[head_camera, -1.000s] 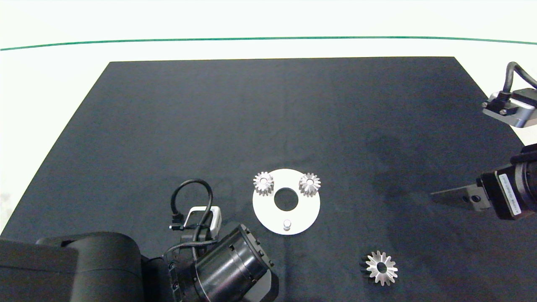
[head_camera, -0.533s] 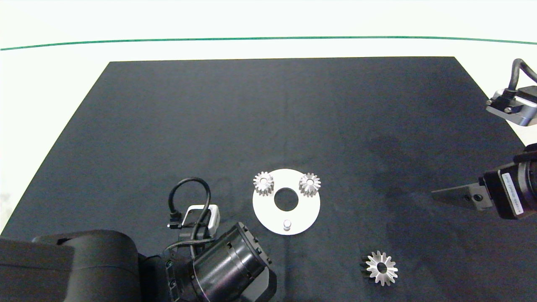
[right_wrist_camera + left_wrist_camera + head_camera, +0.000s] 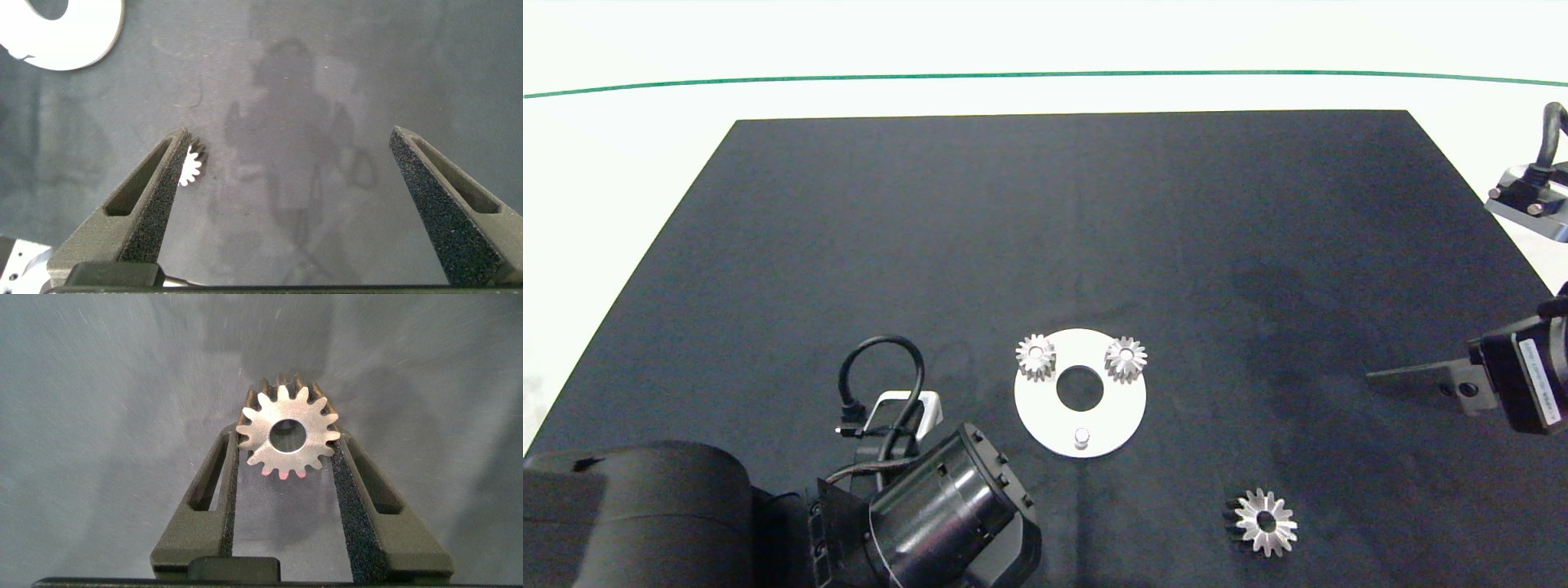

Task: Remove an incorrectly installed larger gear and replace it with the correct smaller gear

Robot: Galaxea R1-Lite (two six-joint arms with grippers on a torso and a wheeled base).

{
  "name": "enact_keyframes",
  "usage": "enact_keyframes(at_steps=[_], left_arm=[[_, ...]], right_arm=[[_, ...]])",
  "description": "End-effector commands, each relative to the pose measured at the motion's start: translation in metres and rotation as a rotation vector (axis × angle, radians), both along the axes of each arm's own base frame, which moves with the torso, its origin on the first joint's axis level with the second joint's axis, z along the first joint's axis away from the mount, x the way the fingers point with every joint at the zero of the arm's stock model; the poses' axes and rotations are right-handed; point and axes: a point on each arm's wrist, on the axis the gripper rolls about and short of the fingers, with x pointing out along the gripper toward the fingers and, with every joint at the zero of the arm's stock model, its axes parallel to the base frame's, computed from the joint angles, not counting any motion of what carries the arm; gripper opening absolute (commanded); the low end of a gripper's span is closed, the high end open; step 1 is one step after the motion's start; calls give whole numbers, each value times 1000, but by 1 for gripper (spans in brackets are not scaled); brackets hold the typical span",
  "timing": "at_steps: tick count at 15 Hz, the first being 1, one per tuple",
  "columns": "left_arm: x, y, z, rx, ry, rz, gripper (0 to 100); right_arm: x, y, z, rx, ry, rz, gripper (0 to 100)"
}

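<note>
I hold the left claw (image 3: pixel 284 469) clamped on the small gear (image 3: pixel 287 435) by its teeth — it could tilt and miss the peg (image 3: pixel 1081 438). Right claw (image 3: pixel 286 167) is wide open, empty.

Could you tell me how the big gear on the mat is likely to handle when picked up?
The big gear looks like solid metal, so probably rigid and heavy for its size. Its shiny pointed teeth may slip or pivot between pads. Lying flat on the mat, it should not roll, though it sits low for the open right tool.
</note>
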Motion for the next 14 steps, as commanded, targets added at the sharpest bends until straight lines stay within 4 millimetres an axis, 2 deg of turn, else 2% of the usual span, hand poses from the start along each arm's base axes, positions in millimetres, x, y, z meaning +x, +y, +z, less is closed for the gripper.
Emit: enact_keyframes(at_steps=[1,3,6,11,14], left_arm=[[4,-3,32,-18,-36,-23,13],[7,-9,51,5,-41,-55,13],[15,-22,66,-8,-76,-91,13],[26,-55,75,33,-53,-128,13],[29,-75,66,57,-39,-153,13]], right_arm=[[-2,0,1,-2,-4,-1,100],[-8,-4,7,11,-32,-6,100],[-25,-15,16,35,-86,-15,100],[-30,-29,24,7,-137,-62,100],[-35,-39,29,-11,-171,-92,100]])
